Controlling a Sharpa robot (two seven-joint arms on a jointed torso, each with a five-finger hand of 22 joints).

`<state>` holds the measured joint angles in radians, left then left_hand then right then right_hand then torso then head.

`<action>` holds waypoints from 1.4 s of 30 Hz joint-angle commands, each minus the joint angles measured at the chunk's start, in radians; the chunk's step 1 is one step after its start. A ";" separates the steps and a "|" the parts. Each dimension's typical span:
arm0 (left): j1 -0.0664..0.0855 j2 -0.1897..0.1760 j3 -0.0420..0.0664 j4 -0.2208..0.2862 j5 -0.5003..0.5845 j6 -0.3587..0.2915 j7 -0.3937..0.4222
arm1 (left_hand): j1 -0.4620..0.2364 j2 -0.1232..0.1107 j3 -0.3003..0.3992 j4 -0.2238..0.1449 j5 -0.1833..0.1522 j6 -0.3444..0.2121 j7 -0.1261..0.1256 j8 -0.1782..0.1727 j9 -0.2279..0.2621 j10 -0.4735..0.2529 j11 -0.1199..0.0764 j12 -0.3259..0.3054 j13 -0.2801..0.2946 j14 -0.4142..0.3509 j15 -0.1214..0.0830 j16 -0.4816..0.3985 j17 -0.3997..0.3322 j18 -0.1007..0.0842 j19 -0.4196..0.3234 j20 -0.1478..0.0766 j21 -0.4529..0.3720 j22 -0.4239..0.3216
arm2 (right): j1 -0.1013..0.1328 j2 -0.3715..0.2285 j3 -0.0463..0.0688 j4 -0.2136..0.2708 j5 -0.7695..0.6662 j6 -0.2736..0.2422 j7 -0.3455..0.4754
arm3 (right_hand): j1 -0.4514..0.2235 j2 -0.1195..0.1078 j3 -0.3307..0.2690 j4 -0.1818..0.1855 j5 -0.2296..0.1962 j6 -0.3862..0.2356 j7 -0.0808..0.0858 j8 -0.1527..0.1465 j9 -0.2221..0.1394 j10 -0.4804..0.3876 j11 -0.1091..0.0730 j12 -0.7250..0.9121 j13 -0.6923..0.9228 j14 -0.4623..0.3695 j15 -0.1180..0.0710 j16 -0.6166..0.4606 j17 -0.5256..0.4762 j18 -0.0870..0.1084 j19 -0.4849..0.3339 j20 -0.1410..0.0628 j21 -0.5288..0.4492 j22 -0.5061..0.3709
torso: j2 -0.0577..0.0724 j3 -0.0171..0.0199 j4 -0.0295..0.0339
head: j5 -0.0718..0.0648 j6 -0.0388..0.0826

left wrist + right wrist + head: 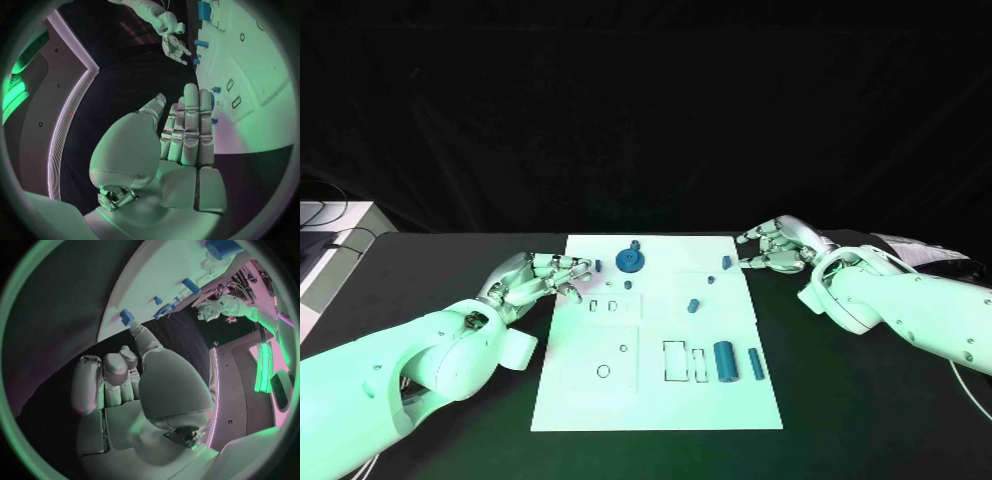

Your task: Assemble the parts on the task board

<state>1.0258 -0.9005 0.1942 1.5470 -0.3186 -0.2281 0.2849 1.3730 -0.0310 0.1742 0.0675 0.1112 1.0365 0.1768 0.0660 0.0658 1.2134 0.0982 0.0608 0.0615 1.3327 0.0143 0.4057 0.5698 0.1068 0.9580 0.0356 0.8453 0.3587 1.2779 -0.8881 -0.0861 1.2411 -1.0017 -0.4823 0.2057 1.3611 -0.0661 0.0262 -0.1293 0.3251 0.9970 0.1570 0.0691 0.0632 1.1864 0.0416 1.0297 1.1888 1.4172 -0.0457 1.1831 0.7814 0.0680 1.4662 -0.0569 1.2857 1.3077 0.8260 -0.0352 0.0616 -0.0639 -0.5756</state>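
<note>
Black table, white flat task board [589, 400] w/ small blue parts. Left hand [538, 278] curled, empty; right hand [783, 245] prob. empty too. Risk: fingers knock the upright blue peg [727, 262].

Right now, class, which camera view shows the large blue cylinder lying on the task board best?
The head view: the large blue cylinder lies in full on the task board, beside a thinner blue rod. The right wrist view catches it at the circle's rim; the left wrist view shows it small and cut off at the rim.
</note>
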 commanded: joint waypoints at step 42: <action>-0.002 0.008 0.005 -0.004 -0.005 0.016 0.015 | -0.001 -0.002 0.000 -0.002 -0.005 -0.008 0.001 -0.003 0.001 -0.008 0.000 -0.001 -0.001 -0.005 0.003 0.003 -0.001 0.015 -0.007 -0.001 0.007 -0.001 | -0.025 0.103 -0.004 -0.084 -0.052 0.057 -0.066 | -0.007 0.017 0.005 0.013 -0.003 0.024 -0.005 -0.004 0.000 0.013 -0.005 0.017 0.012 0.003 0.001 -0.008 0.017 0.002 0.068 0.001 0.009 0.188 | -0.001 -0.0026 -0.0031 | 0.007 -0.012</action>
<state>1.0234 -0.8951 0.1977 1.5416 -0.3212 -0.2272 0.2864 1.3731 -0.0309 0.1741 0.0676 0.1112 1.0365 0.1769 0.0660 0.0659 1.2134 0.0982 0.0608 0.0615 1.3327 0.0143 0.4057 0.5700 0.1068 0.9580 0.0356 0.8490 0.3587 1.2552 -0.7878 -0.0882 1.1558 -1.0306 -0.4518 0.1399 1.3529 -0.0579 0.0253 -0.1170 0.3253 1.0119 0.1531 0.0691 0.0632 1.1948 0.0422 1.0432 1.1998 1.4173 -0.0457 1.1793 0.7970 0.0679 1.4662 -0.0569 1.2904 1.3073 0.8247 -0.0376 0.0592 -0.0581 -0.5888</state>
